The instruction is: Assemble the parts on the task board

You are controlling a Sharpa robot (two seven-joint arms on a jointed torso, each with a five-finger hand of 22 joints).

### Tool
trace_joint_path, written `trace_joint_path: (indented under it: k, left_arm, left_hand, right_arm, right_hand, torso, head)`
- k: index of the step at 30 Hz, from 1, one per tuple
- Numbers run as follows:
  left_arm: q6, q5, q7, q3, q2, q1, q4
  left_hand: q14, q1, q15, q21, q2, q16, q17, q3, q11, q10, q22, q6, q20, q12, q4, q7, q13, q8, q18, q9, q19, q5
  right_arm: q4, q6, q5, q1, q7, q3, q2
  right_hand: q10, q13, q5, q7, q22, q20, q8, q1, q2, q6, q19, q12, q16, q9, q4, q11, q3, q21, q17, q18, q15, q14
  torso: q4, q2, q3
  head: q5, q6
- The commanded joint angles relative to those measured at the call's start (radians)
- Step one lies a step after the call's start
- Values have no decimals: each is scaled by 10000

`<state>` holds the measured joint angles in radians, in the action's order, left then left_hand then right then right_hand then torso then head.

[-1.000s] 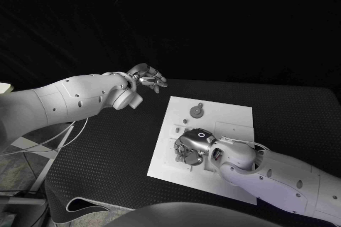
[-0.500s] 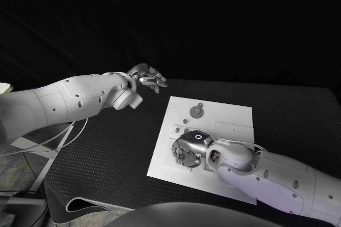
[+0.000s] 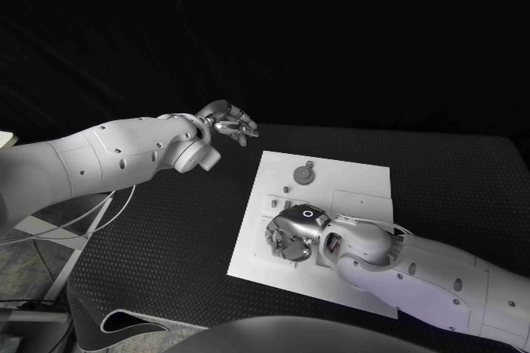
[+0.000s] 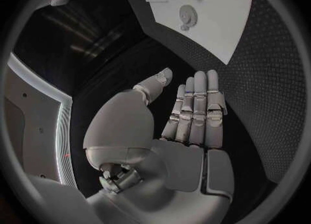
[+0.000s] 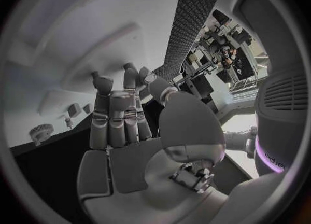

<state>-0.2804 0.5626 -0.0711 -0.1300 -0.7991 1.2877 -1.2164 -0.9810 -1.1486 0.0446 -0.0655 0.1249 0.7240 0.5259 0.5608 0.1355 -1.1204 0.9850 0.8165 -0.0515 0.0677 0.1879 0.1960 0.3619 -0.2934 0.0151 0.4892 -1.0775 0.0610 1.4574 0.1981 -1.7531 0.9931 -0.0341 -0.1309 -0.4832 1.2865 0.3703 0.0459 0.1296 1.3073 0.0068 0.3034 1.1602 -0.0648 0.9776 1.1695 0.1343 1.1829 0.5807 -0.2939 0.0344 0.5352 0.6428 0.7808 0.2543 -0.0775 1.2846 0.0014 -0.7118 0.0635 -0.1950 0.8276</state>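
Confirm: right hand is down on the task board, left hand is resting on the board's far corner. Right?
Not quite. The right hand is down on the task board, but the left hand is off the board, raised over the black table beyond its far left corner, fingers apart and holding nothing. The head view shows it.

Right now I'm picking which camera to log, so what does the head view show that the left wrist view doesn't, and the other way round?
Only the head view shows the right hand low over the middle of the task board, and the whole board on the black table. Only the left wrist view shows the left hand from behind, its palm bare and its fingers straight, side by side, holding nothing. Both show the left hand off the board, the board's far end and the round grey part on it.
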Motion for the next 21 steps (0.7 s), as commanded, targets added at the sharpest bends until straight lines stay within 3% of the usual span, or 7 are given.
trace_joint_path:
  k: [1,7,9,11,17,21]
  left_arm:
    - [106,-67,-25,5,4,11,-10]
    - [99,-67,-19,5,-6,11,-8]
    - [88,-67,-20,5,-10,11,-7]
    - [67,-67,-40,5,-6,11,-5]
    - [1,-98,-63,5,-9,11,8]
    - [12,-109,-69,5,5,10,54]
  left_hand:
    - [-93,77,4,-33,-62,-69,15,-8,-14,55,-15,-53,-20,10,-50,14,13,-38,164,-15,-35,7]
    - [-92,82,5,-32,-60,-75,21,-10,-13,57,-16,-57,-20,10,-57,15,13,-38,164,-17,-33,7]
    - [-92,86,5,-32,-59,-77,23,-11,-13,58,-17,-58,-19,9,-61,16,13,-38,163,-18,-32,7]
    - [-91,86,5,-32,-57,-79,25,-11,-13,60,-17,-59,-20,9,-62,16,13,-38,163,-19,-31,7]
    - [-93,90,5,-32,-57,-82,30,-12,-13,58,-18,-59,-20,10,-69,16,14,-41,164,-20,-32,8]
    - [-95,92,5,-33,-55,-84,34,-13,-14,57,-19,-58,-21,11,-73,15,14,-42,164,-20,-32,7]
  right_arm:
    - [-95,127,479,-60,109,-57,-60]
    - [-91,558,693,-53,346,-57,-108]
    - [-52,620,754,-45,389,-57,-163]
    - [2,585,851,-18,359,-57,-254]
    - [256,870,1330,146,439,-53,-613]
    - [697,1193,1913,502,641,14,-1090]
  right_hand:
    - [-306,-49,24,227,186,39,-388,-117,-358,-615,-59,-183,61,-233,11,181,-96,23,-16,75,167,-16]
    - [-1058,-184,22,515,158,77,-816,-241,-901,-1375,-114,-638,75,-448,34,483,-223,-22,-23,75,470,-102]
    - [-1327,-225,13,381,152,120,-931,-282,-1075,-1624,-183,-723,71,-503,42,599,-245,-60,-24,71,578,-193]
    - [-1491,-248,20,403,155,144,-938,-356,-1185,-1666,-214,-733,85,-509,43,658,-294,-71,-19,69,634,-235]
    - [-1562,-225,20,390,174,172,-911,-641,-1272,-1696,-235,-673,142,-500,42,688,-541,-59,-4,75,667,-286]
    - [-1497,-175,22,435,179,153,-881,-677,-1216,-1694,-214,-616,184,-491,37,663,-616,-41,-1,75,642,-287]
  torso:
    - [-5,-4,19]
    - [0,-4,28]
    - [-10,-1,19]
    - [-13,-1,16]
    - [4,-3,22]
    - [-3,12,31]
  head:
    - [8,-2]
    - [35,-18]
    - [63,-46]
    - [70,-52]
    - [84,-49]
    - [121,-86]
